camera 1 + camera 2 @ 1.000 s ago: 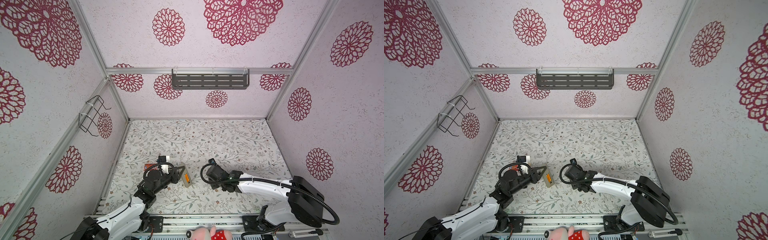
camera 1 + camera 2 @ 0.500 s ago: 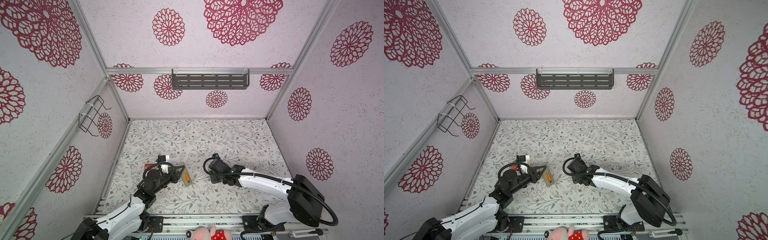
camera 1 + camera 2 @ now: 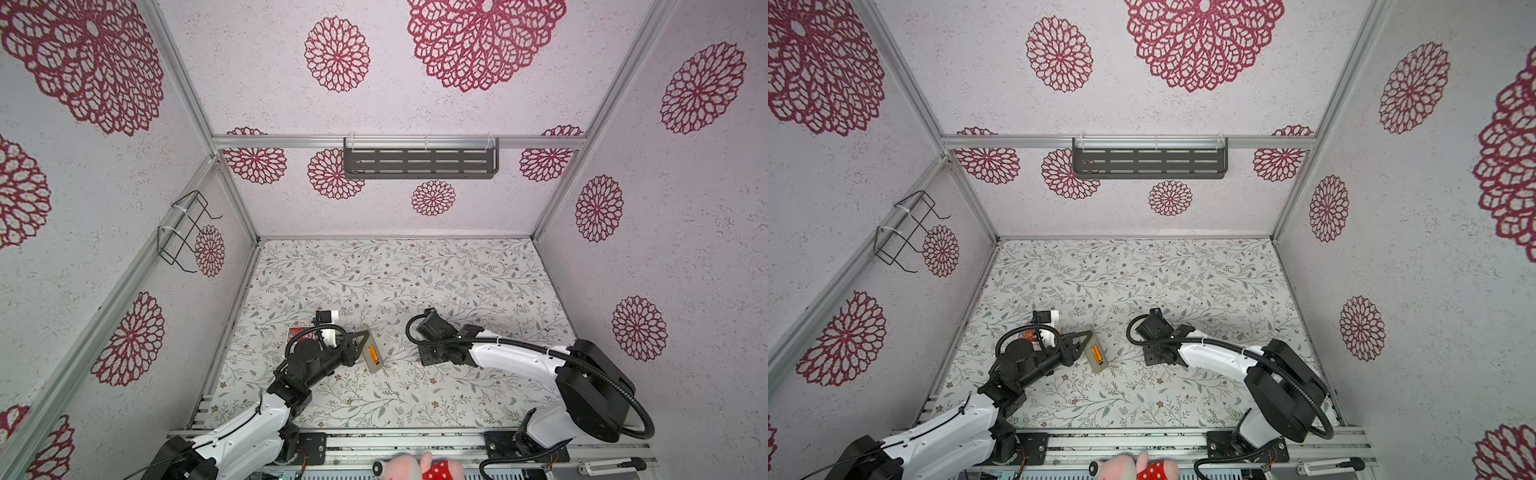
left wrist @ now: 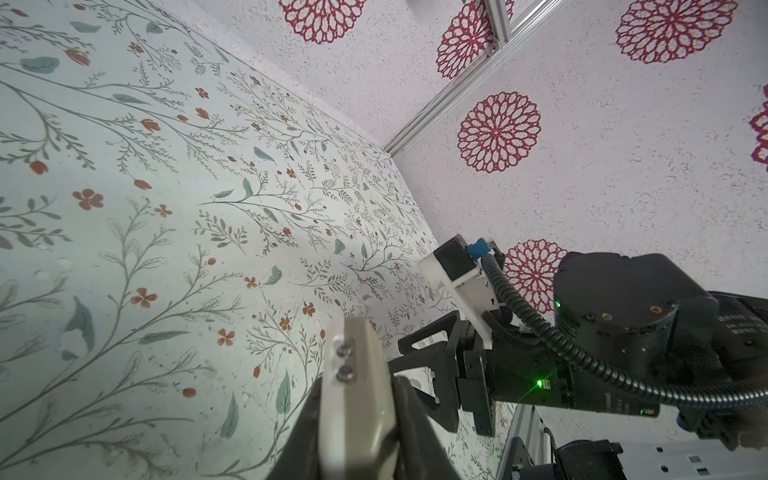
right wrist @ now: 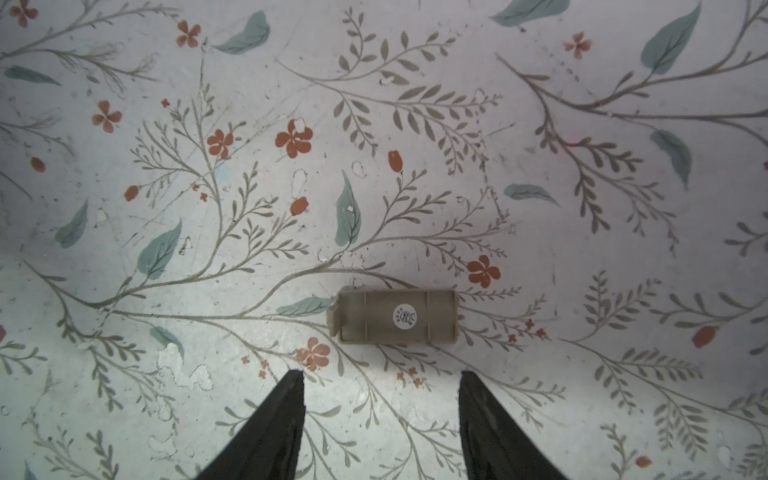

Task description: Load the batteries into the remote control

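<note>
Slim remote control [image 3: 371,353], plain beige-grey back up, found left of table centre. Orange cylindrical batteries [image 3: 1096,353] seen set in its open back; number not discernible. Remote clamped by left gripper [image 4: 357,415], black fingers [image 4: 409,411] pressed on both sides. Right gripper [image 5: 381,372] spread wide, nothing grasped, hung above floral-patterned table [image 5: 166,166]. Small beige-grey plastic compartment cover [image 5: 395,316] laid flat just beyond fingertips, untouched.

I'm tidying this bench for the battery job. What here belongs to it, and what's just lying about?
Belongs to the job:
- remote control, held in the left gripper
- orange battery in its open back
- beige lid, probably the battery cover, below the open right gripper

Lying about:
- red box
- plush toy
- grey shelf
- wire basket
</note>
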